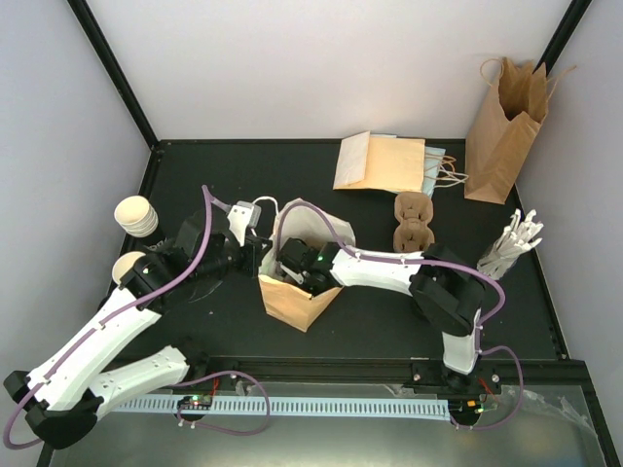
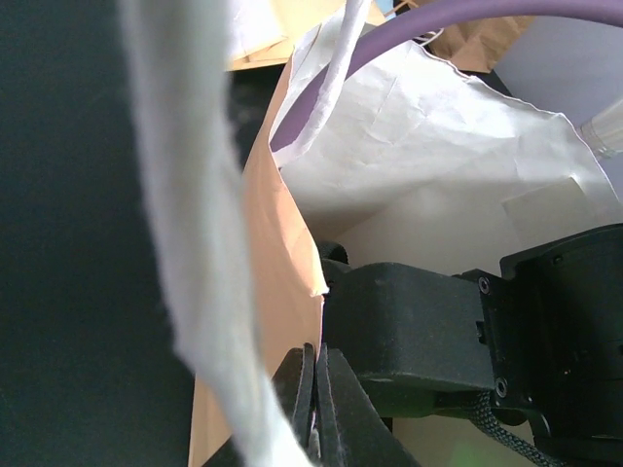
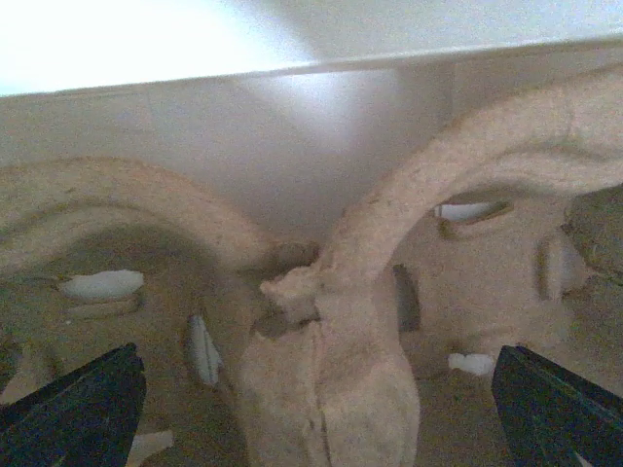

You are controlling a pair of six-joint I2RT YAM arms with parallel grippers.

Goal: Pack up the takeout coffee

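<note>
An open tan paper bag (image 1: 292,297) stands mid-table. My left gripper (image 1: 260,251) is shut on the bag's left rim; in the left wrist view its jaws (image 2: 316,389) pinch the paper edge (image 2: 282,263). My right gripper (image 1: 295,263) reaches down inside the bag. In the right wrist view it is open (image 3: 311,409), its black fingertips (image 3: 83,409) wide apart on either side of a pulp cup carrier (image 3: 331,370) on the bag's floor, not touching it. No lidded coffee cup is in view. The carrier's pockets that show are empty.
Stacks of cream paper cups without lids (image 1: 136,215) lie at the far left. A second pulp carrier (image 1: 413,222), flat paper bags (image 1: 380,161), an upright tan bag (image 1: 501,131) and a bunch of white sticks (image 1: 511,245) are at the back right.
</note>
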